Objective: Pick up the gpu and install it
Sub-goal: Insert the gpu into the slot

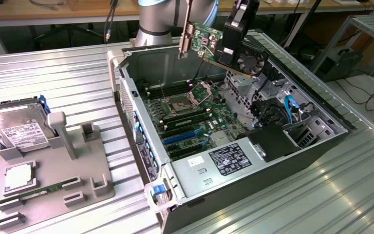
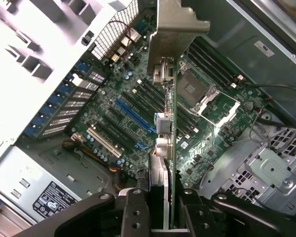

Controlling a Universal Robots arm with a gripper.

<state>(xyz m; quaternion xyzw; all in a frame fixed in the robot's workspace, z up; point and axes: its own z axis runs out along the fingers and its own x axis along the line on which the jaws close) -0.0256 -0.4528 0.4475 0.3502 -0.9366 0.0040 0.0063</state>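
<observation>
The gpu (image 1: 203, 39) hangs in the air over the back of the open computer case (image 1: 317, 146). Its green circuit-board face, silver end bracket and black fan show in the exterior view. My gripper (image 1: 233, 46) comes down from above and is shut on the card's upper edge. The wrist view looks down along the gpu (image 2: 168, 148) edge-on, with the gripper (image 2: 160, 217) clamped on it and a finger (image 2: 134, 212) on either side. Below it lies the motherboard (image 2: 113, 94) with its blue slot (image 2: 133, 116), well apart from the card.
A grey fixture tray (image 1: 76, 190) at the exterior view's left holds a hard drive (image 1: 21, 129), a silver chip (image 1: 18, 176) and a RAM stick (image 1: 41, 191). Inside the case sit a power supply (image 1: 229, 158), blue cables (image 1: 289, 107) and a drive cage.
</observation>
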